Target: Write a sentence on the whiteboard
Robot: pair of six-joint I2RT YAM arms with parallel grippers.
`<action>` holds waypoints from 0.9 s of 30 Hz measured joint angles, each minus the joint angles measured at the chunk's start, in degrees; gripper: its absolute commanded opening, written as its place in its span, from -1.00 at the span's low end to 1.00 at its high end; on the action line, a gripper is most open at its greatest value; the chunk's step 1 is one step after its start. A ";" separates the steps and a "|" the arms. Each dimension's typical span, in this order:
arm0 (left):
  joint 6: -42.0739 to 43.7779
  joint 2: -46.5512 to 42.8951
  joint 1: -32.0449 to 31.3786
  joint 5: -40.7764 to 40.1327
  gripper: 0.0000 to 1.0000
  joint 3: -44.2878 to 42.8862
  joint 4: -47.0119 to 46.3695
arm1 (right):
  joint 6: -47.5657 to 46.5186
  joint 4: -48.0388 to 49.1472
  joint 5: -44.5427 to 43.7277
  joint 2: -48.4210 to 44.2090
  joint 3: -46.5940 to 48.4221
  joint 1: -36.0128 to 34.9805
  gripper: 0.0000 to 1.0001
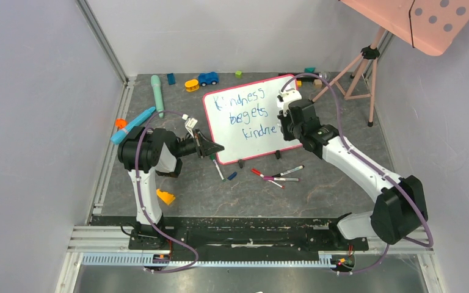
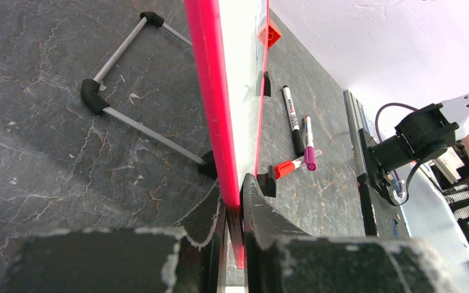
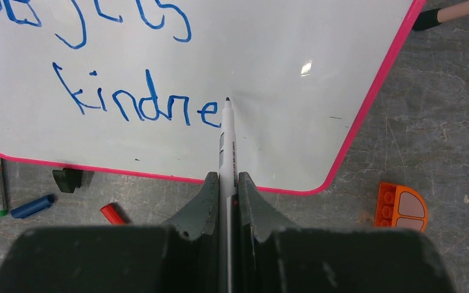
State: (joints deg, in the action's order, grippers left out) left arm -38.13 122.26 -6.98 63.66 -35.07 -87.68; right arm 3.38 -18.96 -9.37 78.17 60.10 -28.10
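The whiteboard (image 1: 229, 143), white with a pink-red frame, stands tilted on black clip feet at the table's middle. The sentence (image 1: 247, 116) in blue reads "Kindness begets kindne" in three lines. My left gripper (image 1: 210, 148) is shut on the whiteboard's lower left frame edge (image 2: 210, 91), one finger on each side (image 2: 239, 195). My right gripper (image 3: 226, 183) is shut on a white marker (image 3: 227, 140). The marker's tip sits at the board face (image 3: 293, 122), just right of the last "e" of the sentence (image 3: 140, 107). Seen from above, the right gripper (image 1: 286, 104) covers the board's right part.
Loose markers (image 1: 278, 177), a green marker (image 1: 217, 166) and a blue cap (image 1: 232, 176) lie in front of the board. Behind it lie a toy car (image 1: 207, 78) and a teal tool (image 1: 157, 91). A tripod (image 1: 360, 67) carries a salmon dotted panel (image 1: 427, 21). An orange brick (image 3: 402, 206) lies nearby.
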 measured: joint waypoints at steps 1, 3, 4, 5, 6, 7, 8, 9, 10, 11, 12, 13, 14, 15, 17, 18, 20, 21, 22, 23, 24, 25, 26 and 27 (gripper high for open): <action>0.00 0.00 0.00 0.00 -0.91 0.00 0.00 | 0.00 0.00 -0.07 0.39 0.13 0.02 -1.00; -0.02 0.00 0.00 0.00 -0.91 0.00 0.00 | 0.00 -0.02 -0.15 1.22 0.22 0.07 -1.00; 0.00 0.00 0.00 0.00 -0.91 0.00 0.00 | 0.00 -0.02 -0.17 1.46 0.22 0.09 -1.00; 0.00 0.00 0.00 0.02 -0.91 0.00 0.00 | 0.00 -0.07 -0.17 1.73 0.22 0.11 -1.00; 0.00 0.00 0.00 0.02 -0.91 0.00 0.00 | 0.00 -0.07 -0.17 1.81 0.22 0.15 -1.00; 0.00 0.00 0.00 0.02 -0.91 -0.02 0.00 | 0.00 -0.09 -0.20 1.84 0.22 0.15 -1.00; 0.00 0.00 0.00 0.02 -0.91 -0.02 0.02 | 0.00 -0.09 -0.22 1.84 0.22 0.15 -1.00; 0.00 0.00 0.00 0.02 -0.91 -0.02 0.00 | 0.00 -0.07 -0.28 1.84 0.22 0.15 -1.00; 0.00 0.00 0.00 0.02 -0.91 -0.02 0.00 | 0.00 -0.09 -0.50 1.84 0.22 0.13 -1.00; 0.00 0.00 0.00 0.02 -0.91 -0.02 0.00 | 0.00 -0.11 -0.66 1.84 0.22 0.13 -1.00; 0.00 0.00 0.00 0.02 -0.91 -0.02 0.00 | 0.00 -0.13 -0.90 1.84 0.22 0.15 -1.00; 0.00 0.00 0.00 0.02 -0.91 -0.02 0.00 | 0.00 -0.11 -1.11 1.84 0.22 0.15 -1.00; 0.00 0.00 0.00 0.02 -0.91 -0.02 0.00 | 0.02 -0.13 -1.29 1.86 0.22 0.15 -1.00; 0.00 0.00 0.00 0.04 -0.91 -0.02 0.00 | 0.02 -0.13 -1.53 1.95 0.22 0.15 -1.00; 0.00 0.00 0.00 0.04 -0.91 -0.02 0.00 | 0.04 -0.13 -1.95 2.19 0.22 0.15 -1.00; 0.00 0.00 0.00 0.02 -0.91 -0.02 0.00 | 0.04 -0.13 -2.08 2.34 0.22 0.15 -1.00; -0.02 0.00 0.00 0.04 -0.91 -0.02 0.00 | 0.04 -0.11 -2.12 2.51 0.22 0.15 -1.00; -0.02 0.00 0.00 0.04 -0.91 -0.02 0.00 | 0.04 -0.07 -2.08 2.51 0.22 0.15 -1.00; -0.02 0.00 0.00 0.04 -0.91 -0.02 0.00 | 0.04 -0.04 -2.01 2.54 0.22 0.15 -1.00; -0.02 0.00 0.00 0.04 -0.91 -0.02 0.00 | 0.04 -0.02 -1.86 2.54 0.22 0.15 -1.00; -0.02 0.00 0.00 0.04 -0.91 -0.02 0.00 | 0.04 0.02 -1.55 2.54 0.22 0.15 -1.00; -0.02 0.00 0.00 0.04 -0.91 -0.02 0.00 | 0.04 0.04 -1.18 2.54 0.22 0.15 -1.00; -0.02 0.00 0.00 0.04 -0.91 -0.02 0.00 | 0.04 0.07 -0.79 2.54 0.22 0.15 -1.00; -0.02 0.00 0.00 0.04 -0.91 -0.02 0.00 | 0.04 0.11 -0.39 2.54 0.22 0.15 -1.00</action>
State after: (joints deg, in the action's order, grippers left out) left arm -38.15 122.26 -6.98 63.70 -35.09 -87.68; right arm 3.42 -18.85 -9.76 80.71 60.31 -27.94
